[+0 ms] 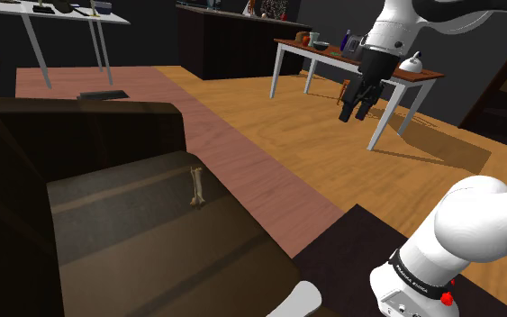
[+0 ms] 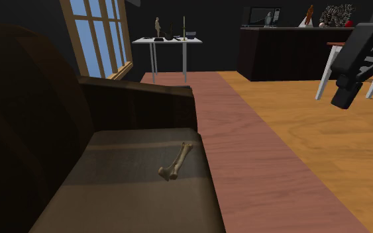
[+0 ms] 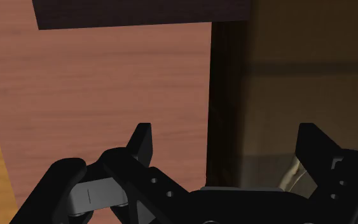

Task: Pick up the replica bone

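Observation:
The replica bone (image 1: 196,187) is a pale, slender piece lying near the front edge of a dark brown sofa's seat (image 1: 125,216). In the second exterior view the bone (image 2: 177,162) rests on the seat cushion (image 2: 125,179), close to its edge by the rug. My black gripper (image 1: 357,112) hangs high in the air, well to the shoulder view's right of the sofa, open and empty. It enters the second exterior view at the right edge (image 2: 345,98). In the wrist view my gripper (image 3: 228,146) stands open, with a pale bit of the bone (image 3: 296,170) beside one finger.
A reddish rug (image 1: 269,171) runs along the sofa front on a wooden floor. A white-legged table (image 1: 332,58) with small items stands behind the gripper. A second table (image 1: 62,13) and a dark counter (image 1: 233,36) are farther back. A window (image 2: 99,33) is behind the sofa.

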